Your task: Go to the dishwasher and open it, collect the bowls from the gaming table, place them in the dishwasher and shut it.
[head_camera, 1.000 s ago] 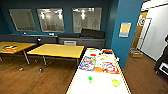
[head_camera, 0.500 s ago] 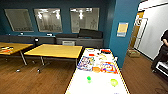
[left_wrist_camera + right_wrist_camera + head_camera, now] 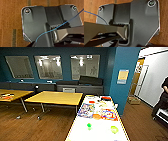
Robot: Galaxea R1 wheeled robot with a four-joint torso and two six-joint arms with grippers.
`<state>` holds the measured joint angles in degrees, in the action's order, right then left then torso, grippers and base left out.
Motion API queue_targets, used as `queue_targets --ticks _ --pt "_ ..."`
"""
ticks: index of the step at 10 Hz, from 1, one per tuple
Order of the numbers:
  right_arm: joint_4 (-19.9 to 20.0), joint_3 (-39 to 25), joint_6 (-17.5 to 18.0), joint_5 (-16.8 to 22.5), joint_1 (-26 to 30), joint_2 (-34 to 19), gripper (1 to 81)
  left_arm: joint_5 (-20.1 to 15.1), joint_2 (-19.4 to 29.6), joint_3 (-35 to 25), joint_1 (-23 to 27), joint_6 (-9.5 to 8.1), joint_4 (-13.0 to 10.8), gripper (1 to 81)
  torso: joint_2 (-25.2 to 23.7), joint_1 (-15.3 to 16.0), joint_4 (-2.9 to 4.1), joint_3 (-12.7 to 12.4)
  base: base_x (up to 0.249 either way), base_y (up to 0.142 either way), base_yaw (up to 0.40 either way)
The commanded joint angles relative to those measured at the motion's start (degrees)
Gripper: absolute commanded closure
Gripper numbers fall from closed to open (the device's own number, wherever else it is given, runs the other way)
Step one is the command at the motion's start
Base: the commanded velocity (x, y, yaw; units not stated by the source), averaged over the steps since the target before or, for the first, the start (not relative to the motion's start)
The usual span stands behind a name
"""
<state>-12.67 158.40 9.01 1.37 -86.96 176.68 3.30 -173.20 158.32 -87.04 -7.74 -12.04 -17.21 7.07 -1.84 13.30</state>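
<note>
Long white gaming table [image 3: 82, 133] with two green bowls [image 3: 89, 126], colourful board games [image 3: 86, 110].

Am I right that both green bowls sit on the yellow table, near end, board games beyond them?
Not quite. The head view shows the bright green bowl and the paler lime-green bowl on the white-topped gaming table, not the yellow table. The rest holds: they sit at its near end, with the board games beyond them.

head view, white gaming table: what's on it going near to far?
On the gaming table, near to far: lime-green bowl and bright green bowl, roughly level with each other → colourful board games → red item at the far end. Smaller cards between are too blurred to place.
</note>
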Motion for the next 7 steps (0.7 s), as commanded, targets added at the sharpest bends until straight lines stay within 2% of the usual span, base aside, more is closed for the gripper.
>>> queue_targets --ticks 1,7 --pt "0.27 -0.13 0.13 2.86 2.62 0.19 1.0 -2.78 0.05 0.06 2.27 0.01 -0.52 1.0 0.0 0.0 0.0 0.0 0.075 0.0 0.0" --pt "0.71 -0.21 0.31 1.97 2.35 -0.69 1.0 -2.78 0.05 0.06 2.27 0.01 -0.52 1.0 -0.02 -0.07 0.0 0.0 0.096 0.0 0.0"
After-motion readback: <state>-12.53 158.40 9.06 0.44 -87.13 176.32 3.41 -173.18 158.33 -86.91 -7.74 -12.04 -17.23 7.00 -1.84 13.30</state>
